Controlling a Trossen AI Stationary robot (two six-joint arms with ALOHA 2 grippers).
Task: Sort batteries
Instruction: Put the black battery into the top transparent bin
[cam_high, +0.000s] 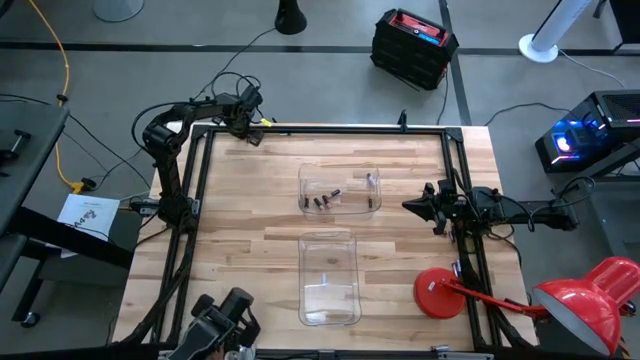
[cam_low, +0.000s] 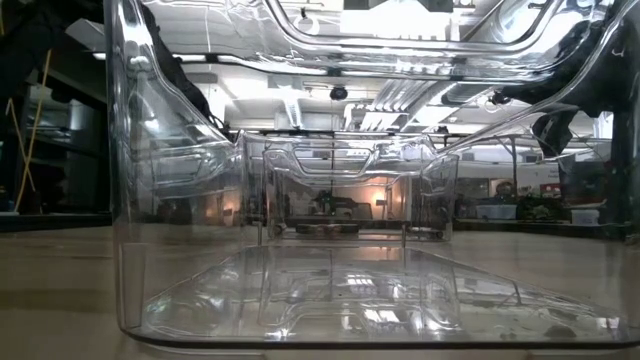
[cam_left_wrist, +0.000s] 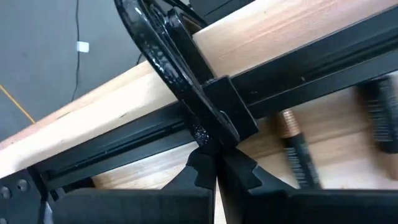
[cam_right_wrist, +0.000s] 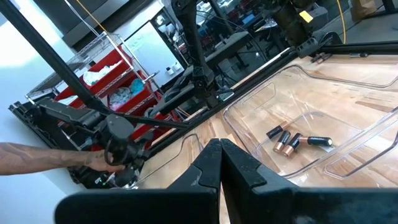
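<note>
Only batteries (cam_high: 322, 201) in far tray (cam_high: 341, 168)

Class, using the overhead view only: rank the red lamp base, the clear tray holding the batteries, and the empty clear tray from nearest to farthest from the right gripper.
Measured from the right gripper, at the table's right edge:
1. Clear tray holding the batteries, just to its left, towards the far side.
2. Red lamp base, at the near right corner.
3. Empty clear tray, near middle; close to the lamp base, so these two are hard to separate.
</note>
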